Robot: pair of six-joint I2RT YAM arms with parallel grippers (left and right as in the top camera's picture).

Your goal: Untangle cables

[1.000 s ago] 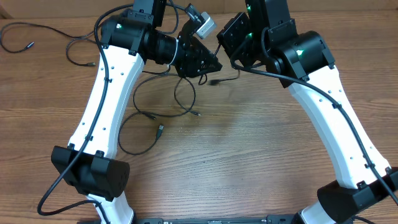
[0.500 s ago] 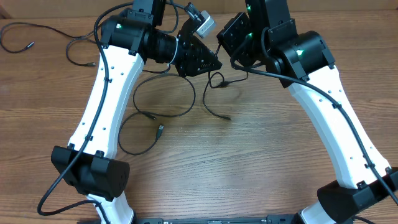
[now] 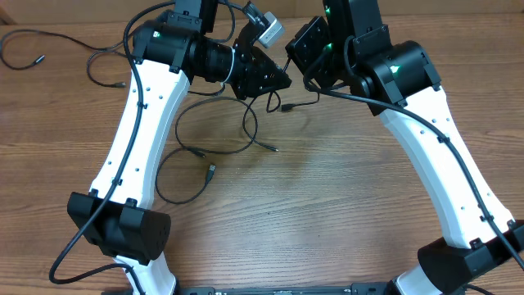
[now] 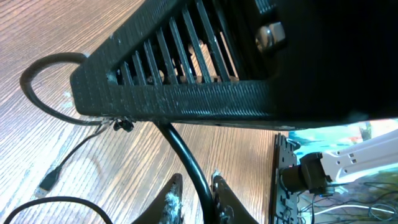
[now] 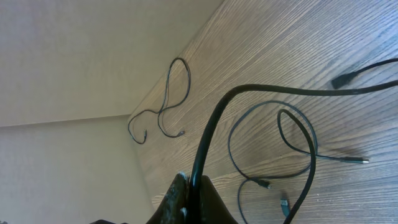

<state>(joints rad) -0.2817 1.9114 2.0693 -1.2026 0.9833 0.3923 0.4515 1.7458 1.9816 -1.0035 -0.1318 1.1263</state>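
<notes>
Overhead: loose cables (image 3: 196, 152) sprawl on the table (image 3: 327, 213) under both wrists. Left wrist: left gripper (image 4: 196, 202) straddles one strand (image 4: 183, 155), grip unclear. Right wrist: right gripper (image 5: 188, 193) clenches a cord (image 5: 205, 137); draw apart slowly, watching snags.

Thin black cables (image 3: 255, 123), loose rather than knotted, lie in overlapping loops flat on the table (image 3: 344, 197) left of centre, with one small plug end (image 3: 274, 149) pointing right, a USB plug (image 3: 210, 170) nearer, one strand (image 5: 203, 146) raised at far centre and another plug-ended strand (image 3: 37, 59) alone at far left.
</notes>
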